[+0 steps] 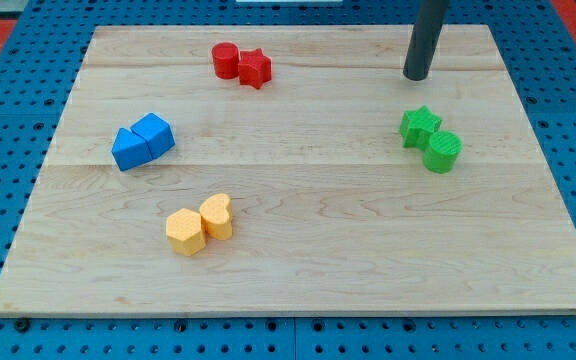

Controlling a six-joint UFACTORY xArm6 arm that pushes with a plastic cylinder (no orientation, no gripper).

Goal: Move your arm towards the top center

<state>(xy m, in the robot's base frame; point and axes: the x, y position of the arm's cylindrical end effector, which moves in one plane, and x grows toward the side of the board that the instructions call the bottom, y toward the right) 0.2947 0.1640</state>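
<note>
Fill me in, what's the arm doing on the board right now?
My tip sits near the view's top right of the wooden board, touching no block. The green star and green cylinder lie just below it. The red cylinder and red star sit at the top, left of centre. The blue pair is at the left, the yellow pair lower left.

Pale wooden counter: light tan, faint lengthwise grain, plank seams showing as thin darker lines. Surround: blue pegboard dotted with regular dark holes; red patch at view's top corners. Dark grey rod, my tip: plain, no pattern. Red cylinder block and red star block: same bright red. Blue wedge block and blue cube block: mid blue. Green star block and green cylinder block: vivid green. Yellow-orange hexagon block and yellow-orange heart block: matching hue.
</note>
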